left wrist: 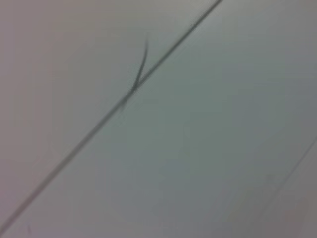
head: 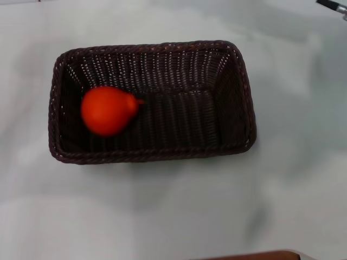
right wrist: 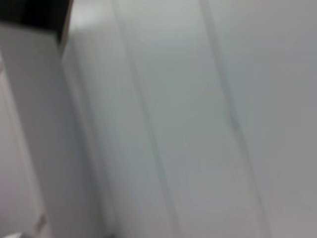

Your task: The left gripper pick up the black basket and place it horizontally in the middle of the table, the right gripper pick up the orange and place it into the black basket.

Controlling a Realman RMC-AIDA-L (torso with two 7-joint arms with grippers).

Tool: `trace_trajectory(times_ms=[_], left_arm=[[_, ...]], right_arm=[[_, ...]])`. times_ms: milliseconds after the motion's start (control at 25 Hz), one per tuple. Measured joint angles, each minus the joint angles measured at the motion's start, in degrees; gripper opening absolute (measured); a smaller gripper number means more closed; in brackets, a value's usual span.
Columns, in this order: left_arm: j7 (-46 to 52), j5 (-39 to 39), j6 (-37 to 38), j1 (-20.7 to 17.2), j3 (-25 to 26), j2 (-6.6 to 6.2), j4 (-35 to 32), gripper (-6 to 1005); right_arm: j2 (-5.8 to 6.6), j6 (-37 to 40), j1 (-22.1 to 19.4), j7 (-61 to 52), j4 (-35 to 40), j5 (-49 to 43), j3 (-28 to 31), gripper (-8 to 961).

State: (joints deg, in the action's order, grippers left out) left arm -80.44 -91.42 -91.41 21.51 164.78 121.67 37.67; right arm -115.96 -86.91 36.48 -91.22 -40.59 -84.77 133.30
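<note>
The black basket (head: 227, 97) lies lengthwise across the middle of the white table (head: 162, 216) in the head view. The orange (head: 107, 110) rests inside it at its left end, pointed end toward the basket's middle. Only a small dark part of the right arm (head: 332, 5) shows at the top right corner of the head view, far from the basket. The left gripper is out of view. Both wrist views show only pale blurred surfaces with thin lines, and neither the basket nor the orange.
A brown edge (head: 255, 255) shows at the bottom of the head view, at the table's near side. A dark patch (right wrist: 34, 15) sits in a corner of the right wrist view.
</note>
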Motion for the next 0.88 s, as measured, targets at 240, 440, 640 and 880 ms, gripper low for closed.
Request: trace_trajectory(times_ms=[240, 440, 640, 880], left_arm=[[-18.47, 15.01, -0.94, -3.01, 0.04, 2.12, -4.21, 885], [-38.95, 28.54, -4.34, -4.18, 0.10, 2.29, -15.56, 884], [-50.21, 34.17, -5.51, -4.30, 0.10, 2.43, -20.41, 883], [-50.92, 34.41, -5.56, -4.35, 0.10, 2.36, -20.34, 884]], right_arm=[[-3.25, 0.11, -5.62, 28.19, 13.43, 22.43, 7.30, 916], [-3.90, -2.79, -6.46, 52.47, 30.00, 45.98, 8.69, 915], [-3.90, -2.90, -7.90, 55.05, 33.02, 53.64, 8.73, 915], [-3.97, -2.48, -8.55, 54.82, 33.39, 55.87, 8.84, 916]])
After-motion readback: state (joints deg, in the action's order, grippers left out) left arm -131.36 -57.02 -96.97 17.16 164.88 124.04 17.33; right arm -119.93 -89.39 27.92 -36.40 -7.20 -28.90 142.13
